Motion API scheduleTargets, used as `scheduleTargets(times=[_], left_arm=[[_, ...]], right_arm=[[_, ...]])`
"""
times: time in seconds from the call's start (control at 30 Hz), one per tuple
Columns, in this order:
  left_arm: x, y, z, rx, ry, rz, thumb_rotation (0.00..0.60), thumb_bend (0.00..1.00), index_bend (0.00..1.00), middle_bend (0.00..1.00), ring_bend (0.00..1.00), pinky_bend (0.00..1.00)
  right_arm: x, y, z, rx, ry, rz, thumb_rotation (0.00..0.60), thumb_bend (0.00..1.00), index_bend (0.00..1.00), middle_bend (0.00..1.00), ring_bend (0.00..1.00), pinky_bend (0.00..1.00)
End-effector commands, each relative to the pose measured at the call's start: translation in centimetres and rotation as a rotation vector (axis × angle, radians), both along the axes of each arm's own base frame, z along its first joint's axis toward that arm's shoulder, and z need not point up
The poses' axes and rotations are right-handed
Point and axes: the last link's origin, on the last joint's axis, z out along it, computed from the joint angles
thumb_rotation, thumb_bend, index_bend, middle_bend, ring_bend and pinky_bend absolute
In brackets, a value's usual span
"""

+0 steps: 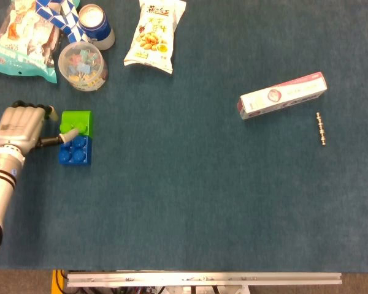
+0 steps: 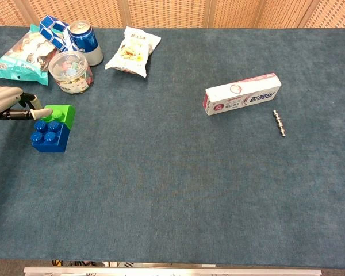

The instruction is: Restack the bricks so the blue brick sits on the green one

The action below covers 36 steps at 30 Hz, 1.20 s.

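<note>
Left hand (image 1: 21, 127) at the table's left edge, fingers curled and one fingertip (image 1: 70, 131) touching the green brick (image 1: 78, 121) that sits right behind the blue brick (image 1: 75, 151); right hand unseen.

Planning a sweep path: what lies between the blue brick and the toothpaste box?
Only bare blue cloth between the blue brick and the toothpaste box; both views show it.
</note>
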Motion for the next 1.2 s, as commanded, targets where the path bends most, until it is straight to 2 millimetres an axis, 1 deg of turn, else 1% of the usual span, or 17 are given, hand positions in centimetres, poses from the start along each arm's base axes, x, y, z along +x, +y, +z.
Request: scheduleTargets(times=[0.03,0.5,0.67,0.83,0.93,0.97,1.0,1.1,1.2], left_arm=[[0.5,0.1,-0.5,-0.008,-0.015,-0.010,0.065,0.09,0.31,0.31,0.23,0.13],[3.7,0.1,-2.9,-0.066,-0.068,-0.101,0.068,0.09,0.31,0.31,0.23,0.13],[4.5,-0.2,-3.2,-0.076,-0.089,-0.121,0.068,0.09,0.31,0.31,0.23,0.13],[4.7,-0.2,-3.2,-0.062,-0.093,-0.135,0.068,0.09,0.30,0.31,0.23,0.13],[4.7,-0.4,-2.9,-0.042,-0.089,-0.144,0.083,0.09,0.27,0.30,0.23,0.13],[4.7,-0.5,-2.8,-0.040,-0.094,-0.144,0.097,0.09,0.26,0.30,0.23,0.13],[4.8,-0.7,-2.6,-0.038,-0.102,-0.143,0.138,0.09,0.23,0.29,0.23,0.13],[4.9,-1.3,-1.9,-0.037,-0.120,-0.159,0.296,0.09,0.19,0.28,0.23,0.13],[4.9,-1.8,-1.2,-0.045,-0.127,-0.193,0.378,0.09,0.17,0.27,0.23,0.14]], right_arm=[[0.0,0.0,0.0,0.000,-0.001,0.000,0.600,0.31,0.37,0.35,0.24,0.31],[-0.4,0.1,0.1,-0.003,-0.006,-0.009,0.600,0.31,0.37,0.35,0.24,0.31],[-0.6,0.1,0.1,-0.003,-0.009,-0.010,0.600,0.31,0.37,0.35,0.24,0.31],[-0.7,0.0,0.0,0.001,-0.015,-0.007,0.600,0.31,0.37,0.35,0.24,0.31],[-0.8,0.0,0.0,0.004,-0.018,-0.007,0.600,0.31,0.37,0.35,0.24,0.31],[-0.8,0.0,0.0,0.005,-0.018,-0.007,0.600,0.31,0.37,0.35,0.24,0.31],[-0.8,-0.1,0.0,0.005,-0.018,-0.006,0.600,0.31,0.37,0.35,0.24,0.31],[-0.8,-0.2,0.0,0.007,-0.020,-0.003,0.600,0.31,0.37,0.35,0.24,0.31],[-0.8,-0.3,-0.1,0.016,-0.019,-0.002,0.600,0.31,0.37,0.35,0.24,0.31]])
